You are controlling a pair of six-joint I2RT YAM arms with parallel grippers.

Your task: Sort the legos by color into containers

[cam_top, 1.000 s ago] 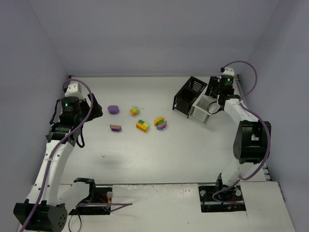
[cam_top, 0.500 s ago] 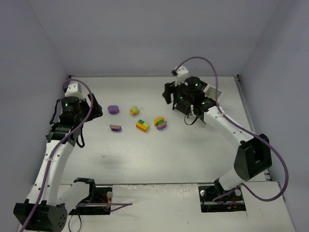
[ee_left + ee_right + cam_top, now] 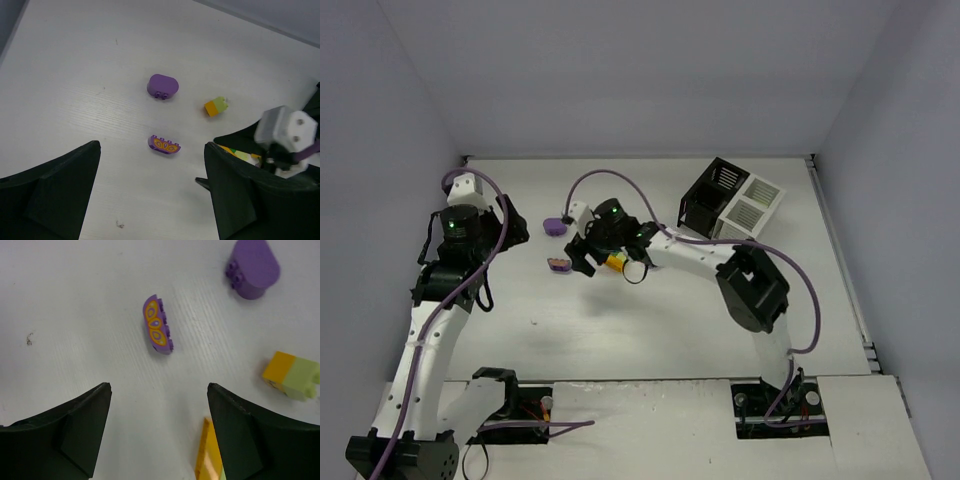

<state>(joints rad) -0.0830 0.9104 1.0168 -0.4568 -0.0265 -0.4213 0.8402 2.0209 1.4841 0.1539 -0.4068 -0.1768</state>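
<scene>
The legos lie in the middle of the table. A rounded purple brick [image 3: 555, 226] [image 3: 161, 86] [image 3: 252, 267] is farthest back. A purple arch with orange ovals [image 3: 559, 265] [image 3: 164, 145] [image 3: 158, 331] lies in front of it. An orange and lime brick [image 3: 216, 106] [image 3: 292, 376] and a yellow brick [image 3: 616, 262] [image 3: 210, 460] lie to their right. My right gripper [image 3: 582, 255] [image 3: 159, 435] is open and empty, above the table just right of the arch. My left gripper [image 3: 515, 228] [image 3: 152, 200] is open and empty, left of the bricks. The black and white containers [image 3: 730, 200] stand at the back right.
My right arm [image 3: 690, 255] stretches across the table's middle and hides some of the bricks in the top view. Its white wrist part [image 3: 287, 131] shows in the left wrist view. Grey walls close off the table at the back and both sides.
My right arm has swung from the containers at the back right leftward across the table, and its gripper is now over the bricks. My left arm has shifted only slightly.
</scene>
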